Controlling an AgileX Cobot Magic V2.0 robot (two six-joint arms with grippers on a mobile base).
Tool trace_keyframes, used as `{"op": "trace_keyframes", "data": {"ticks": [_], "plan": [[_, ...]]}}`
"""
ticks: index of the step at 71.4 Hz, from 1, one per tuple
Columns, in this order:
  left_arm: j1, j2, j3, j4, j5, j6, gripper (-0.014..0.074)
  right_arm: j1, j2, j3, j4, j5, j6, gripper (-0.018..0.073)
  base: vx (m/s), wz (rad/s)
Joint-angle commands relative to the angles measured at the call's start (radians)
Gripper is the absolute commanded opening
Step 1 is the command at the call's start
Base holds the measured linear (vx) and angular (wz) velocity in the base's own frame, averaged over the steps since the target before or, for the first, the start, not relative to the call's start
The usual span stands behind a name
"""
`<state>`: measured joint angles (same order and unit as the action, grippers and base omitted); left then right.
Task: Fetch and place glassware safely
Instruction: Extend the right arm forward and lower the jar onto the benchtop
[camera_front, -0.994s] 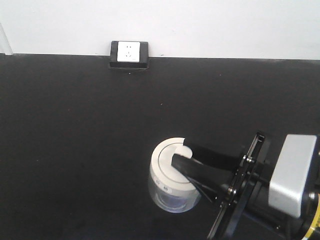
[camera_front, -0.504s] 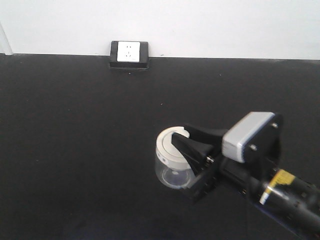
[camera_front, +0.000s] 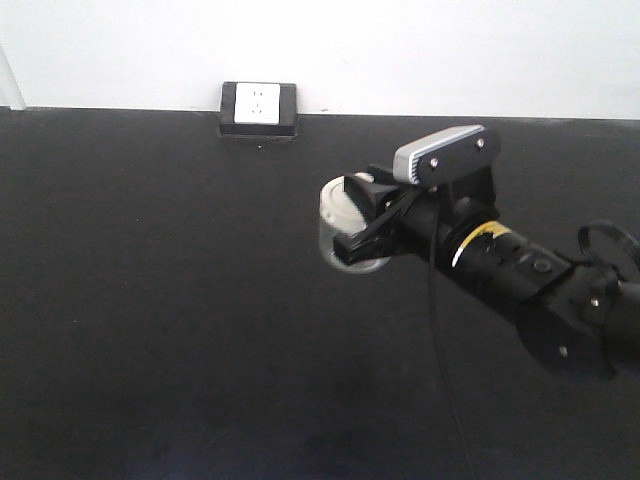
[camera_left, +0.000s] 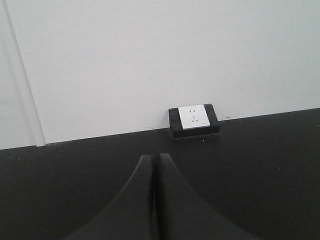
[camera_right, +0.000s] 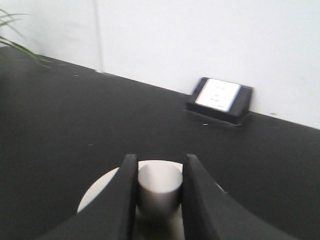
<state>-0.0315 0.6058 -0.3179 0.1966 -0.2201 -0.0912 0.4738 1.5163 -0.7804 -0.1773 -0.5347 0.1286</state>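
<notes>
Now keep your right gripper (camera_front: 358, 222) pinched on the knob (camera_right: 159, 192) of the glass jar (camera_front: 345, 228), hanging toward the counter's (camera_front: 150, 300) back edge near the outlet box (camera_front: 259, 108), and lower it level; left gripper (camera_left: 155, 200) sits closed, empty.

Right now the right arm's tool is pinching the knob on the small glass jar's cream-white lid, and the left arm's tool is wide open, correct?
Not quite. The left tool is shut, its two black fingers pressed together with nothing between them, as the left wrist view shows. The right tool does pinch the knob of the small clear glass jar with the cream-white lid.
</notes>
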Motion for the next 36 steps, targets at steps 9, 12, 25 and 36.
{"op": "trace_keyframes", "data": {"ticks": [9,12,25,36], "plan": [[-0.004,0.008,-0.027,-0.008,-0.075,-0.008,-0.0007,-0.146,0.045,-0.115,-0.336,-0.123,0.216,-0.0001,0.00,0.00],[-0.004,0.008,-0.027,-0.008,-0.075,-0.008,-0.0007,-0.170,0.063,-0.132,-0.413,-0.149,0.290,-0.0001,0.00,0.00],[-0.004,0.008,-0.027,-0.008,-0.075,-0.008,-0.0007,-0.281,0.155,-0.190,-0.670,-0.354,0.526,-0.0001,0.00,0.00],[-0.004,0.008,-0.027,-0.008,-0.075,-0.008,-0.0007,-0.308,0.225,-0.208,-0.721,-0.406,0.521,-0.0001,0.00,0.00]]}}
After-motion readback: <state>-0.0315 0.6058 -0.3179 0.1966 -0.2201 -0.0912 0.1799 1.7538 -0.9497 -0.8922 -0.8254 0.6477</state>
